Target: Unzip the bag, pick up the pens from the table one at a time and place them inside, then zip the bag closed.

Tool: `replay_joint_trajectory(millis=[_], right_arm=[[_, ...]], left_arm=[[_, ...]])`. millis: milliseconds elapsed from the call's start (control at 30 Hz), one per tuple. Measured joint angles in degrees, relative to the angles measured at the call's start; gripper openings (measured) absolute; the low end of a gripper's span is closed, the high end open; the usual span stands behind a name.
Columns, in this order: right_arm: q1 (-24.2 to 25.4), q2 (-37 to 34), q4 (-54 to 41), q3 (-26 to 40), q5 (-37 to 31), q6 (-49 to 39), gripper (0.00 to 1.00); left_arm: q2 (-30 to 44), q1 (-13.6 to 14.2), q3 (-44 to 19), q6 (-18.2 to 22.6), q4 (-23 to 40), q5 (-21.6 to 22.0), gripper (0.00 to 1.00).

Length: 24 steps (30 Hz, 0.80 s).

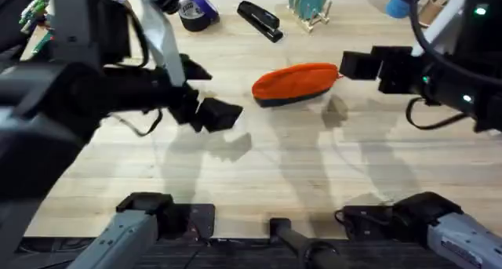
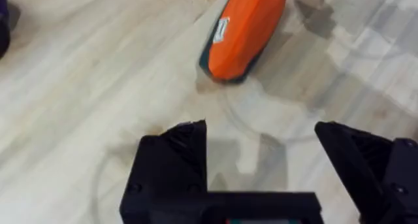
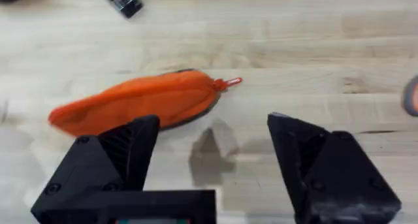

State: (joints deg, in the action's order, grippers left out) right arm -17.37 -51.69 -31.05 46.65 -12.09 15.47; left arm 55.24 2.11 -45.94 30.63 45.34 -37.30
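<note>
Orange fabric, soft and light — the bag (image 1: pixel 296 83) lay on the worktop (image 1: pixel 314 167) between both arms. Each end effector — left (image 2: pixel 261 136), right (image 3: pixel 212 129) — had fingers apart, holding nothing. Its small pull tab (image 3: pixel 228 83) seemed the best hold.

An orange fabric pencil pouch (image 3: pixel 140 106) is seen lying on its side on the light wooden desk (image 3: pixel 313 48), with a dark edge showing along its underside. A small orange zipper pull (image 3: pixel 228 83) is seen sticking out from one end of the pouch. The right end effector (image 3: pixel 212 165) is held above the desk with its two black fingers (image 3: pixel 124 152) spread well apart, nothing between them. Part of a black stapler (image 3: pixel 123 0) is seen beyond the pouch.
</note>
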Motion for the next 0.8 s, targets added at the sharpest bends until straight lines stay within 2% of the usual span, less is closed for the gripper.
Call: replay_joint_trajectory(millis=[267,500,600,800], right_arm=[[0.0,7.3,-13.7,0.3,3.7,-4.7,0.996],[0.0,12.7,-25.5,3.4,4.4,-6.1,0.996],[0.0,15.2,-27.3,4.6,4.5,-6.3,0.996],[0.0,19.4,-27.6,5.1,4.4,-6.5,0.996]], left_arm=[[-10.2,0.0,-4.8,-2.8,17.9,3.6,0.995],[-13.4,0.0,-12.4,-3.3,33.0,5.9,0.996],[-13.4,0.0,-15.0,-3.3,36.1,6.4,0.996],[-13.4,0.0,-16.8,-3.5,36.6,7.0,0.995]])
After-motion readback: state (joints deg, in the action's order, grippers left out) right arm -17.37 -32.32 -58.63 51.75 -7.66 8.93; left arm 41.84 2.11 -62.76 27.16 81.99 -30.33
